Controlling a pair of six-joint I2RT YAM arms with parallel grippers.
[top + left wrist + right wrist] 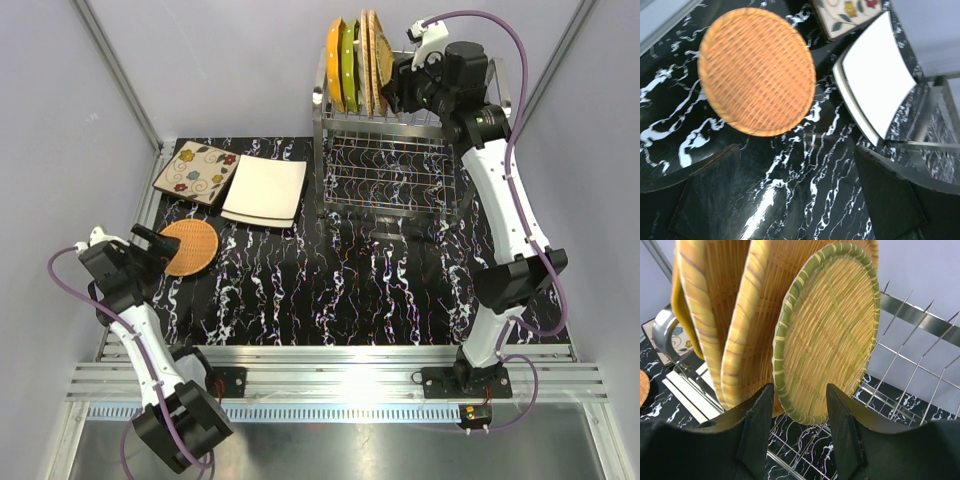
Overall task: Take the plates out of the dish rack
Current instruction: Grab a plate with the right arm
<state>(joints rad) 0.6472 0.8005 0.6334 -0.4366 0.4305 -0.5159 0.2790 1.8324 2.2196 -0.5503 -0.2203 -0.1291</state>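
The dish rack stands at the back right with several plates upright on its top tier: an orange one, a green one and wicker ones. My right gripper is open, its jaws either side of the lower rim of a green-rimmed wicker plate; small gaps still show. Two tan wicker plates stand just behind it. My left gripper hangs open and holds nothing above the table, close to a round orange wicker plate lying flat.
A square floral plate and a square white plate lie side by side at the back left. The rack's upright prongs rise to the right of the green-rimmed plate. The cell's walls close in both sides.
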